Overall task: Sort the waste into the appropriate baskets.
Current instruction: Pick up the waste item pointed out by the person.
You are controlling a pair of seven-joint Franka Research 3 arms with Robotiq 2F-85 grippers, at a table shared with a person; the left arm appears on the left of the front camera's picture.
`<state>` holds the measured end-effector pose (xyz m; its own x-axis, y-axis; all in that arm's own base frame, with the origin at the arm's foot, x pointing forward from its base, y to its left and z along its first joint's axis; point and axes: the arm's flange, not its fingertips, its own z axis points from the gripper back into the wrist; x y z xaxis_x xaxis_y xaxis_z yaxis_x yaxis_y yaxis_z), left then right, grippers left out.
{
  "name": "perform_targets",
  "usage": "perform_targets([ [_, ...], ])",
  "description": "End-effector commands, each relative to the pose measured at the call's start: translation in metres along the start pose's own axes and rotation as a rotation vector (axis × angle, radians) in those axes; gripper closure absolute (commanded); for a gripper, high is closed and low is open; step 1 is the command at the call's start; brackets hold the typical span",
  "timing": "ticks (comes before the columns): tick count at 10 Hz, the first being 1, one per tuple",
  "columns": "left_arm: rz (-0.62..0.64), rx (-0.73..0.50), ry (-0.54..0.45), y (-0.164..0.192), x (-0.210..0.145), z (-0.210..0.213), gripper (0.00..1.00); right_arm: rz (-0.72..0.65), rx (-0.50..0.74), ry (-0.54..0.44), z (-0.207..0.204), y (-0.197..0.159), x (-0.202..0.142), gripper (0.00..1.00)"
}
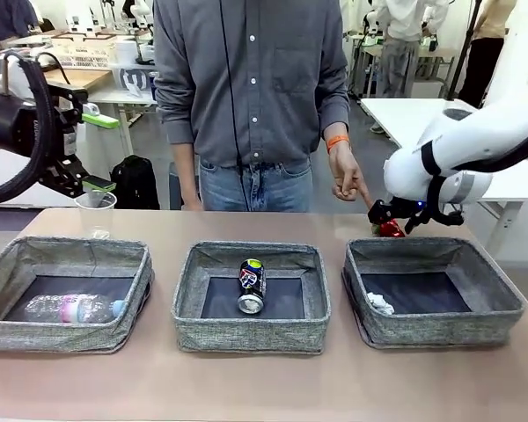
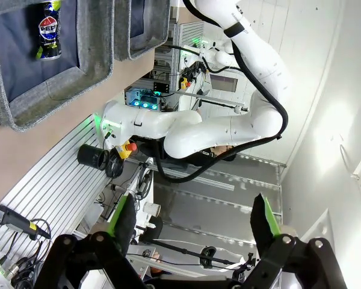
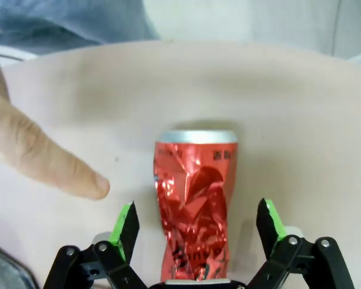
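A crushed red can (image 3: 195, 211) lies on the table between the spread fingers of my right gripper (image 3: 195, 223), which is open and not closed on it. From the front, this gripper (image 1: 396, 221) hovers over the red can (image 1: 392, 230) just behind the right basket (image 1: 440, 249), which holds a white paper wad (image 1: 380, 303). The middle basket (image 1: 251, 338) holds a dark patterned can (image 1: 251, 286). A clear bottle with a pink label (image 1: 75, 308) lies in the left basket (image 1: 70, 249). My left gripper (image 1: 100, 151) is open and raised above a clear plastic cup (image 1: 95, 211).
A person stands at the far side; one hand (image 1: 348, 180) points down at the red can, and its finger (image 3: 54, 165) lies close to my right gripper's left pad. The left wrist view looks sideways past the open left gripper (image 2: 192, 220) at the dark can (image 2: 48, 31).
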<state>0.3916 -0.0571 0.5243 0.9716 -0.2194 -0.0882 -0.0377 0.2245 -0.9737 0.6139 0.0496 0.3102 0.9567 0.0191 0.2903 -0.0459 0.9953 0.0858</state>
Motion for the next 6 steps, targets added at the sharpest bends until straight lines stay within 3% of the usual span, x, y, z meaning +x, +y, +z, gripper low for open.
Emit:
perform_targets([
  [1,-0.001,-0.003,-0.010,-0.0031,-0.0015,-0.0017,0.03,-0.030,-0.025,-0.030,-0.0003,0.0036,0.0033,0.00],
  [6,-0.001,-0.003,-0.010,-0.0031,-0.0015,-0.0017,0.03,-0.028,-0.012,-0.033,-0.0006,0.0044,0.0045,0.00],
])
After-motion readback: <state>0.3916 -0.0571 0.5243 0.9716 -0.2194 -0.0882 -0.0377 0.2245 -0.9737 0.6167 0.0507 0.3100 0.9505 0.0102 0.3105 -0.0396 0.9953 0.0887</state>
